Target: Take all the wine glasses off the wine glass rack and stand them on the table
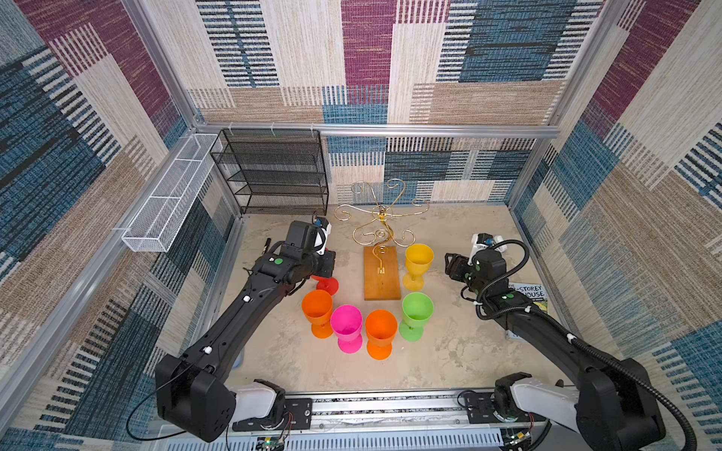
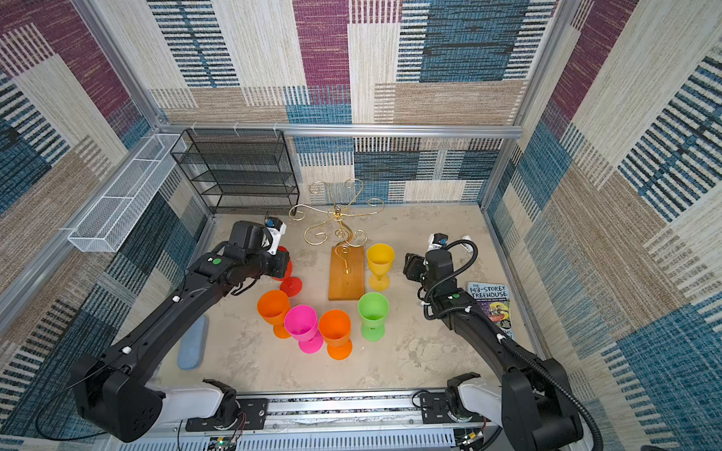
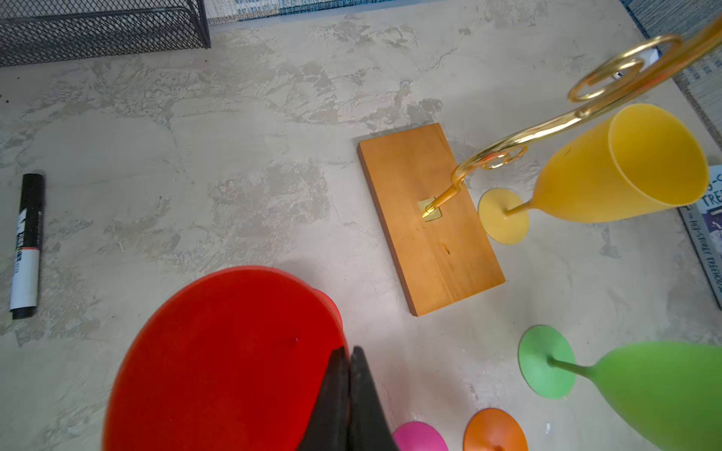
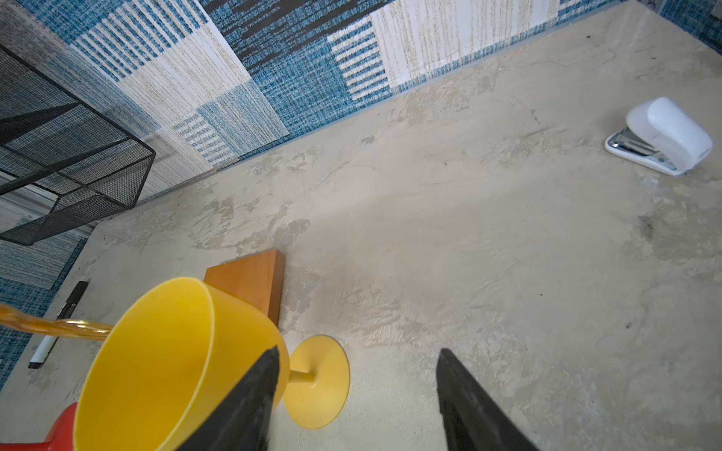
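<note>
Left wrist view shows the left hand (image 3: 349, 351) pinched together on the rim of the red wine glass (image 3: 226, 351), near the bare-armed wine glass rack (image 1: 382, 281), so removal looks done and only release is left; the right hand (image 4: 359, 348) gapes empty.

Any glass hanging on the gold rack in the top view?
No, every curled arm of the wine glass rack is bare in both top views.
</note>
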`<state>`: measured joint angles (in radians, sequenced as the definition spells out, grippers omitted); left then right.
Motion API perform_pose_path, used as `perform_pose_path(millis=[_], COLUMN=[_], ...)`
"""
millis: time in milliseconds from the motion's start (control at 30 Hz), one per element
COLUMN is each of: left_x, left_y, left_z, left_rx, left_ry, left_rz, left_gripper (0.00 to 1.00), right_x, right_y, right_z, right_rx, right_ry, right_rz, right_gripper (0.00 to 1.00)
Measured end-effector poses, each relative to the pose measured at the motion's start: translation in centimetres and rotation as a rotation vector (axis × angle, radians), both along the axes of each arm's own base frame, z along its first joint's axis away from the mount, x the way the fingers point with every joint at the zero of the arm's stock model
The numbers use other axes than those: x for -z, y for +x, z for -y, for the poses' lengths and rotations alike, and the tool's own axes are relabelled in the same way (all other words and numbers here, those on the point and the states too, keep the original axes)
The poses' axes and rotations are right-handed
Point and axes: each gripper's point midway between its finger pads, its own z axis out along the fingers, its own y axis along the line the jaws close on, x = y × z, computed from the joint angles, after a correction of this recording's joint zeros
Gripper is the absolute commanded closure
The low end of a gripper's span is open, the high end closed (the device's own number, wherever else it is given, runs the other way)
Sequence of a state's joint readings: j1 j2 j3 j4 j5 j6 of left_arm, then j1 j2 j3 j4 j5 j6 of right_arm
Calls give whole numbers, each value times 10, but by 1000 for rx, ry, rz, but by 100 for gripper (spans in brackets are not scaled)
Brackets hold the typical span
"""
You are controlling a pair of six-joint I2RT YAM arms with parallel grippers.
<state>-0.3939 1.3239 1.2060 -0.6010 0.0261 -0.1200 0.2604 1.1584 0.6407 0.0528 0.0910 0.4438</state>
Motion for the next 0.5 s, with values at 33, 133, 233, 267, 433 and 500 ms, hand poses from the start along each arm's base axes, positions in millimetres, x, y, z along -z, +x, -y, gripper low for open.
perform_pose_path(millis=[33,133,233,267,433,500], left_x=[1,4,9,11,22,23], left_y=[0,3,3,3,3,4], left_z=[0,-3,-4,-4,-6,-5], left_rx=[-1,-21,-32,-33,-50,-53], left_ry=[7,29,49,51,60,54], left_rz=[0,14,18,18,18,22], left_gripper=[100,100,100,100,100,100], right_x=[0,2,4,4,5,5], right_y=[0,-2,-3,-3,-3,-3], right_z=[1,2,3,3,3,3], right_rx=[2,7,9,9,13,13], right_ry=[-1,-4,-7,-7,-9,-9], right_rz=[2,-1,-7,-7,-8,-7], right_gripper=[35,35,35,35,35,35])
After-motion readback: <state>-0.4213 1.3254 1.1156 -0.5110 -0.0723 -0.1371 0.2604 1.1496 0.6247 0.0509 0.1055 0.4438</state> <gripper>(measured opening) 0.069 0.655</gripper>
